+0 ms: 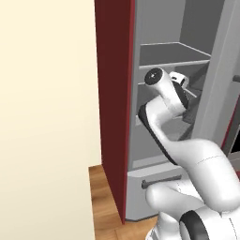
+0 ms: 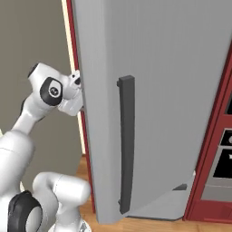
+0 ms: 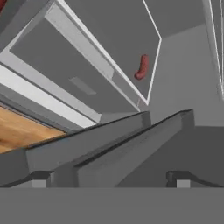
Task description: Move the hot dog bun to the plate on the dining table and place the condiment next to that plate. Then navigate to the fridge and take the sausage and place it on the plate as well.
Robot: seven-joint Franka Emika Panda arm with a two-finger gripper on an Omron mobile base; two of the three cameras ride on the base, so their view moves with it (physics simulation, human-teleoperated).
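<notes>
The fridge [image 1: 173, 51] stands open, its grey shelves facing me. A dark red, curved sausage [image 3: 141, 67] lies on a grey shelf inside, up and to the right in the hand view. My gripper [image 3: 109, 178] is open with nothing between its fingertips [image 3: 40, 176], and it stays well short of the sausage. From the left base view, my white hand [image 1: 178, 78] reaches in at mid-shelf height. The hot dog bun, plate, dining table and condiment are out of view.
The grey fridge door [image 2: 158, 90] with its dark bar handle [image 2: 127, 145] swings out on my right, close to the hand. A lower drawer [image 1: 161, 180] sits under the shelves. A dark red cabinet panel [image 1: 115, 93] flanks the fridge on the left, above the wood floor [image 1: 105, 201].
</notes>
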